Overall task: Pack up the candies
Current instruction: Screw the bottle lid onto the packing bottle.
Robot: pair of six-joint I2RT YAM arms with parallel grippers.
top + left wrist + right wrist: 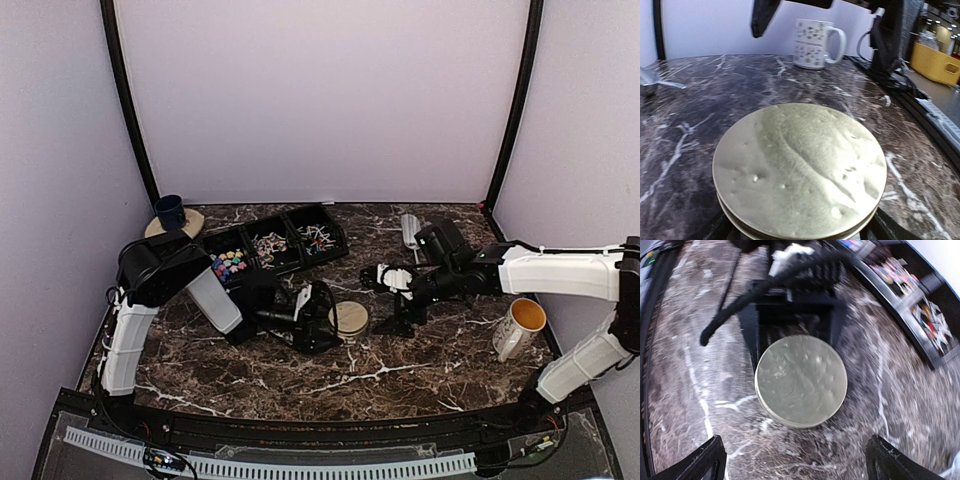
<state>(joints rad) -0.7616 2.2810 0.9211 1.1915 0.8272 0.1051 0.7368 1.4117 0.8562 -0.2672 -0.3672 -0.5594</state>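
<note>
Left claw [333, 321] blocks lid [352, 318] (left side).

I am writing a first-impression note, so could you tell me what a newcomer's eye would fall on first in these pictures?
The round tan lid sits on a jar in the middle of the dark marble table, with the left gripper right beside it and the right gripper hovering opposite, jaws wide. Behind on the left, a black three-compartment tray holds the candies, the brightest in its left compartment. A white mug with a yellow inside stands at the right.
</note>
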